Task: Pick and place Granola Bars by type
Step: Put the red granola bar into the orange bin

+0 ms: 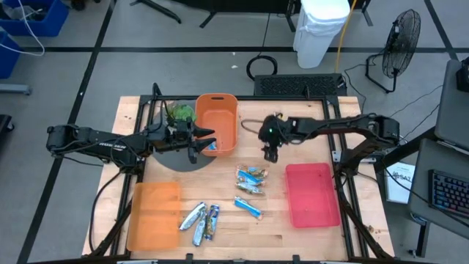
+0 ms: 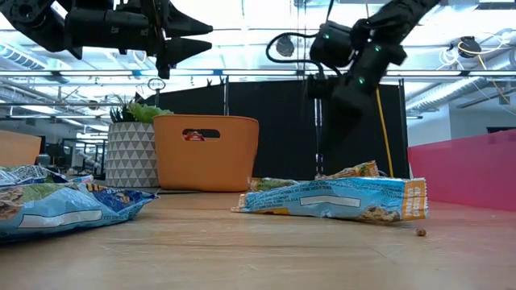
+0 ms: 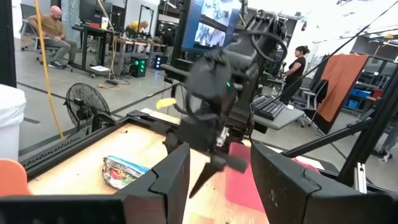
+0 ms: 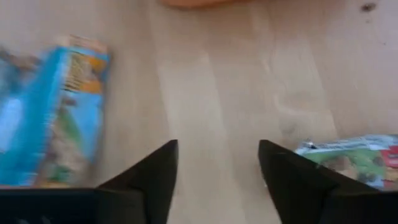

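Several shiny granola bars lie flat on the wooden table: a blue and greenish cluster [image 1: 250,178], one blue bar [image 1: 248,207], and silver and dark blue ones [image 1: 201,221]. One blue bar [image 1: 213,146] lies inside the orange bin [image 1: 217,117]. My left gripper [image 1: 209,139] hovers open and empty by the bin's near left rim, high above the table [image 2: 201,36]. My right gripper [image 1: 271,154] points down, open and empty, above bare wood just beyond the cluster. Its wrist view shows a blue bar [image 4: 56,112] and a greenish bar [image 4: 354,155] to either side.
A flat orange tray [image 1: 154,213] lies at the near left, a red tray [image 1: 311,194] at the right. A potted plant [image 1: 179,114] stands left of the bin over a dark round mat [image 1: 176,158]. Bare wood shows between the trays. People sit in the room beyond.
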Controlling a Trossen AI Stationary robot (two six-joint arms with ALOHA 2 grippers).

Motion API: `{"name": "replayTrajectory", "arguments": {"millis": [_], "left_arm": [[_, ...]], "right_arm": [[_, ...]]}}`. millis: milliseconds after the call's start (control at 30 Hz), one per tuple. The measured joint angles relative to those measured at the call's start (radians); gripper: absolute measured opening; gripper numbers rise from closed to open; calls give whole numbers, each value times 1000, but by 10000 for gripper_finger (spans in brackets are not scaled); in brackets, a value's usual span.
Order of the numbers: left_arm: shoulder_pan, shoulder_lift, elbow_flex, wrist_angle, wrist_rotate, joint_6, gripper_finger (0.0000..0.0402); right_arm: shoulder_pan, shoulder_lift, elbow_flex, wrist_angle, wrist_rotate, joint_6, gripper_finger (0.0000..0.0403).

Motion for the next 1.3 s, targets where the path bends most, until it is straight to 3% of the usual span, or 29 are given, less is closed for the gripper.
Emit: {"name": "replayTrajectory", "arguments": {"millis": [133,267,533,1300], "left_arm": [[0,0,0,0,0,1,173],[0,0,0,0,0,1,173],[0,0,0,1,-1,1,173],[0,0,0,1,-1,2,173]], "right_arm": [[15,-1,-65,75,197,-8,240],[15,-2,-97,120,277,-8,234],[24,-2,-146,173,228,20,226],[12,48,-267,408,281,-5,226]]}}
